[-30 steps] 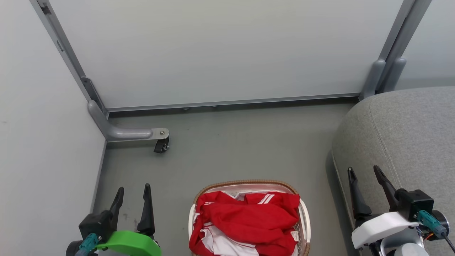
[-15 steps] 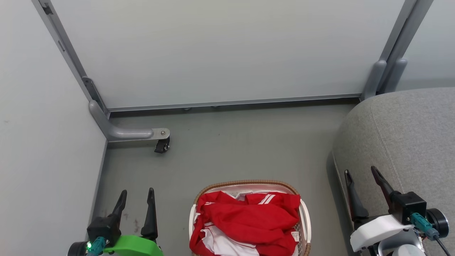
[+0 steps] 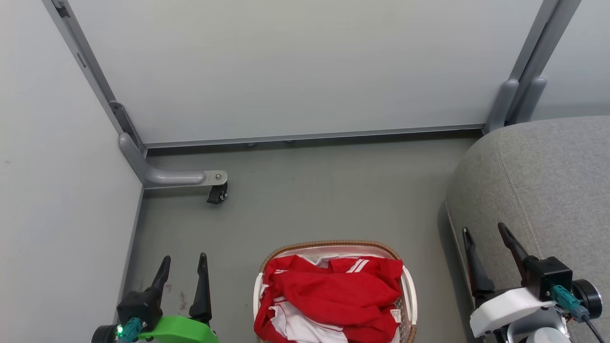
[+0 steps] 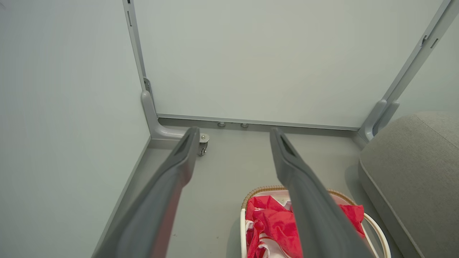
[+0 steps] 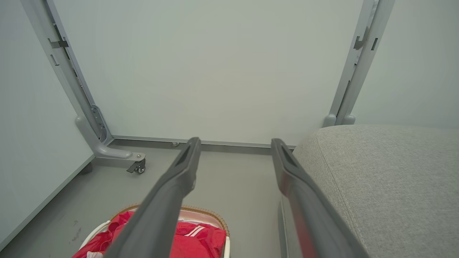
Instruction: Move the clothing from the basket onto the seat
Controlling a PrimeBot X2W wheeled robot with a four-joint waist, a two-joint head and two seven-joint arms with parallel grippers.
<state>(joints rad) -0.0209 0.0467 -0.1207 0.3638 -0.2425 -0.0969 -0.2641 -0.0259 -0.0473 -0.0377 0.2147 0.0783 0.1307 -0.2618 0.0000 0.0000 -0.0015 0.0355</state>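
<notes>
Plainly, clothing (image 3: 329, 290) in basket (image 3: 329, 244), label (image 3: 394, 315) unreadable, left claw (image 3: 184, 256), right claw (image 3: 483, 226) both wide.

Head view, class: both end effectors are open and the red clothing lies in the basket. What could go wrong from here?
1. The bright red and white fabric clothing lies heaped and tangled in the oval white basket with the brown woven rim; a pinch may lift only part and drop the rest short of the large grey upholstered seat.
2. The open right end effector hovers by the seat's edge; swinging towards the basket, it may scrape that edge.
</notes>
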